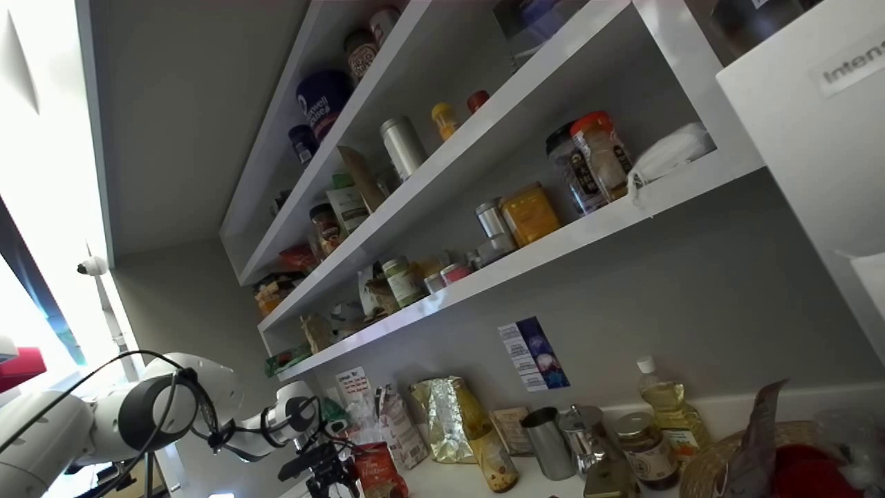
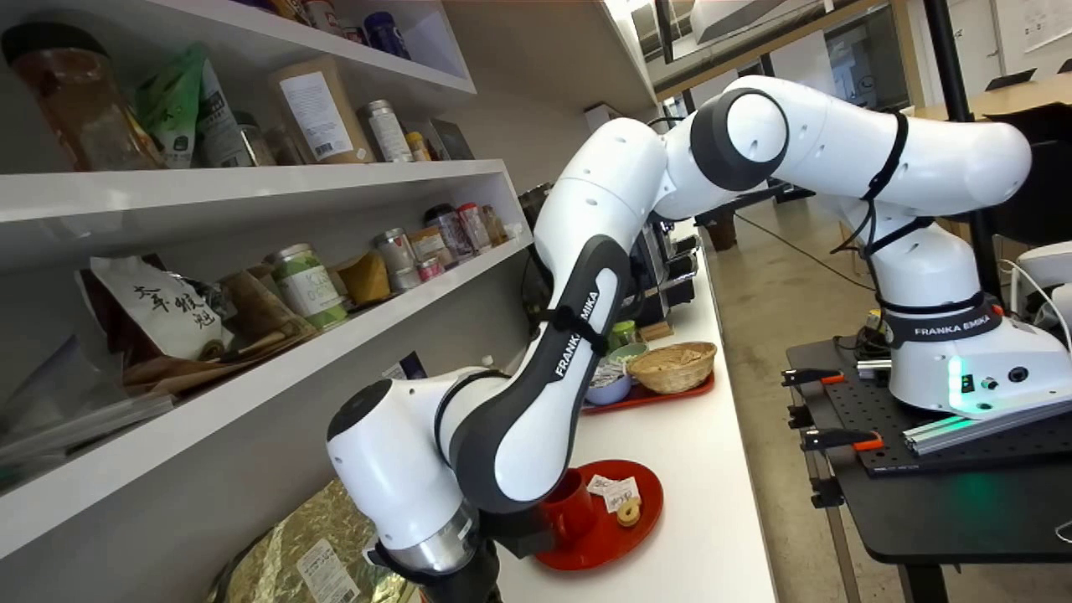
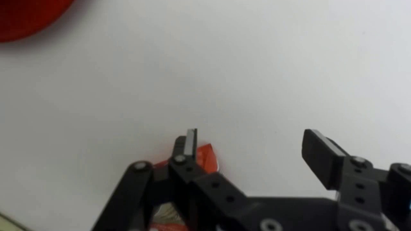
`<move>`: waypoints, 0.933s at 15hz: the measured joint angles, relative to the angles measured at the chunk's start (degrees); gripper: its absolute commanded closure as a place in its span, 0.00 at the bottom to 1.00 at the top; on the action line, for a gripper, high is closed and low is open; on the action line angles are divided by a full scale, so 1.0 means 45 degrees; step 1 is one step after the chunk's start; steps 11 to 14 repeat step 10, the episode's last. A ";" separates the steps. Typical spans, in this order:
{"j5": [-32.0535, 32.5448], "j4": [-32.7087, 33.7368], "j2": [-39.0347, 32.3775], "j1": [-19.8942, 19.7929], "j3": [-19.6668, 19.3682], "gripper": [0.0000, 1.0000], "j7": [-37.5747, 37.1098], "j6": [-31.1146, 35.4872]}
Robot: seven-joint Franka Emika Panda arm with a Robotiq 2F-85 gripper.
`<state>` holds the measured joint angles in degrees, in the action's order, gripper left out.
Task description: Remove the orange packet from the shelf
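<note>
The orange packet (image 1: 377, 470) is a red-orange printed bag standing on the white counter below the shelves, in an exterior view. It also shows in the wrist view (image 3: 208, 156), partly hidden behind the left finger. My gripper (image 3: 249, 133) is open with nothing between its fingers, above the counter. The packet lies beside and below the left finger; I cannot tell whether they touch. In an exterior view the gripper (image 1: 333, 476) is right beside the packet. The lowest white shelf (image 1: 484, 278) is above; it shows in both exterior views (image 2: 251, 387).
A gold foil bag (image 1: 449, 418) and a pink-white bag (image 1: 401, 429) stand along the wall. A red plate (image 2: 646, 494) with a red mug (image 2: 568, 507) sits on the counter (image 2: 695, 469). Several jars and bags line the shelves, including a small red packet (image 1: 297, 258).
</note>
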<state>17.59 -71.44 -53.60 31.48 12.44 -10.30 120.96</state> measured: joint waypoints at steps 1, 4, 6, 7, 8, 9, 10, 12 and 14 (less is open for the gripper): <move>-0.0109 -0.0062 0.0139 -0.0067 0.0124 0.00 0.0066 -0.0469; -0.0124 -0.0674 0.0792 -0.0206 0.0226 0.00 0.0056 -0.0887; -0.0124 -0.1452 0.1446 -0.0349 0.0227 0.00 0.0011 -0.0882; -0.0124 -0.1934 0.1837 -0.0439 0.0232 0.00 -0.0009 -0.0878; -0.0149 -0.2466 0.2258 -0.0533 0.0234 0.00 -0.0119 -0.0892; -0.0158 -0.2949 0.2642 -0.0613 0.0235 0.00 -0.0229 -0.0893; -0.0164 -0.3306 0.2933 -0.0668 0.0235 0.00 -0.0277 -0.0894; -0.0164 -0.3306 0.2933 -0.0668 0.0235 0.00 -0.0277 -0.0894; -0.0164 -0.3306 0.2933 -0.0668 0.0235 0.00 -0.0277 -0.0894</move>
